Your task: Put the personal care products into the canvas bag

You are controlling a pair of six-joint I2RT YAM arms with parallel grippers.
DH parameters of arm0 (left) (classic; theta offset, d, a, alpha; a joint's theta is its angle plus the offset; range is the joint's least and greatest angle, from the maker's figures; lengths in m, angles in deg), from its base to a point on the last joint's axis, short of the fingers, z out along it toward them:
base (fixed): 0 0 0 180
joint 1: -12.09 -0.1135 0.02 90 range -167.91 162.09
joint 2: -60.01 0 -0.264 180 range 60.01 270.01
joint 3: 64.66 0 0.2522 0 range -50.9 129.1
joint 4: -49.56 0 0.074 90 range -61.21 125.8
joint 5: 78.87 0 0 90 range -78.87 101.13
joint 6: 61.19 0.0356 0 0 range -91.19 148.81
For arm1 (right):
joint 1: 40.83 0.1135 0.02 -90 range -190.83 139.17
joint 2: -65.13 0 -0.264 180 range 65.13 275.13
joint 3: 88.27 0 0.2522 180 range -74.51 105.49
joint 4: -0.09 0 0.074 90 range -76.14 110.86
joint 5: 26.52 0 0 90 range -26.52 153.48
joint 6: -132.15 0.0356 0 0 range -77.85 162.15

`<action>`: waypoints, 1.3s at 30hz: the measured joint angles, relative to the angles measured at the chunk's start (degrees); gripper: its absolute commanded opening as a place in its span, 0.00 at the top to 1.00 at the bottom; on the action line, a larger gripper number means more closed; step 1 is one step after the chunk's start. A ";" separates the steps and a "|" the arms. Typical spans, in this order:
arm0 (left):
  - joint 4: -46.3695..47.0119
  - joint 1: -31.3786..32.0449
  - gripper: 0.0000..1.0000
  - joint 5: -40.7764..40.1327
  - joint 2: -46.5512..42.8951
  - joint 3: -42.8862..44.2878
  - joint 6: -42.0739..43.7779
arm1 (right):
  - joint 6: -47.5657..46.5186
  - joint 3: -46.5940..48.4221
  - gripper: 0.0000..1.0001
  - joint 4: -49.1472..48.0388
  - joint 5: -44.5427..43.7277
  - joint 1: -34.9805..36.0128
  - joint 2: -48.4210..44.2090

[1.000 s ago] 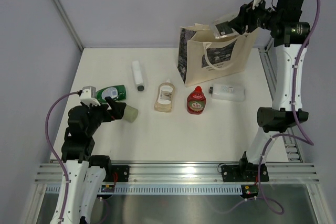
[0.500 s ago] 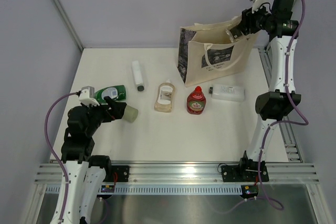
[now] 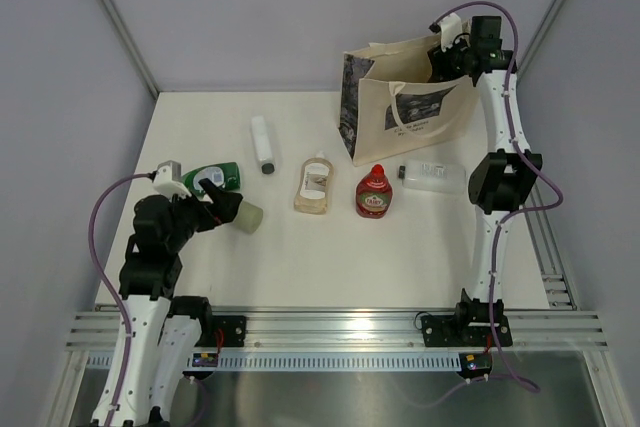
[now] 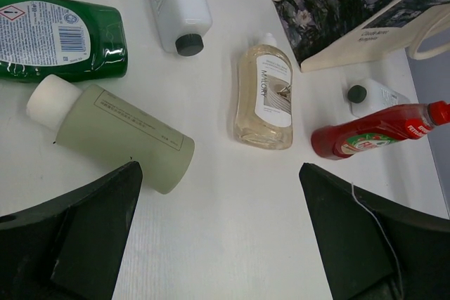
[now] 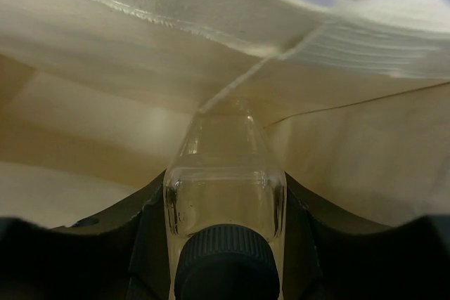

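Right tool [image 3: 446,55] is gripping a clear bottle [image 5: 225,194] down inside the canvas bag [image 3: 405,112], which is standing open at the far-right corner of the worktop [image 3: 330,257]. Left tool [image 3: 216,203] is hanging wide open beside the pale-green cylinder [image 3: 246,215], near the left edge.

Matt canvas bag [image 3: 410,105], glossy clear bottle [image 5: 225,203]

Left of the peach flask [image 4: 265,96], on the green bottle [image 4: 60,36]: barcode, red-edged hazard diamond with exclamation mark. On the flask's own label: vertical word starting "MAL", rest unclear. Right of it, canvas bag [image 4: 365,5] lettering and red bottle [image 4: 365,138] label too blurred to read.
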 measured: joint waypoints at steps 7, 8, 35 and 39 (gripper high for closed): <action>1.53 0.92 0.01 -1.77 6.03 0.04 -2.99 | -0.04 -1.33 0.39 -3.06 -4.37 1.36 1.81; 1.81 1.27 0.01 -2.10 7.89 0.26 -3.39 | 0.09 -1.68 0.31 -3.67 -4.55 1.36 1.81; -0.81 14.78 0.02 -32.50 74.77 48.37 -2.36 | 6.01 -15.78 0.01 -2.62 14.88 -3.04 -30.93; -4.13 15.13 0.04 -35.43 84.56 56.96 -2.73 | 6.12 -26.91 0.01 -3.26 20.28 -3.17 -41.68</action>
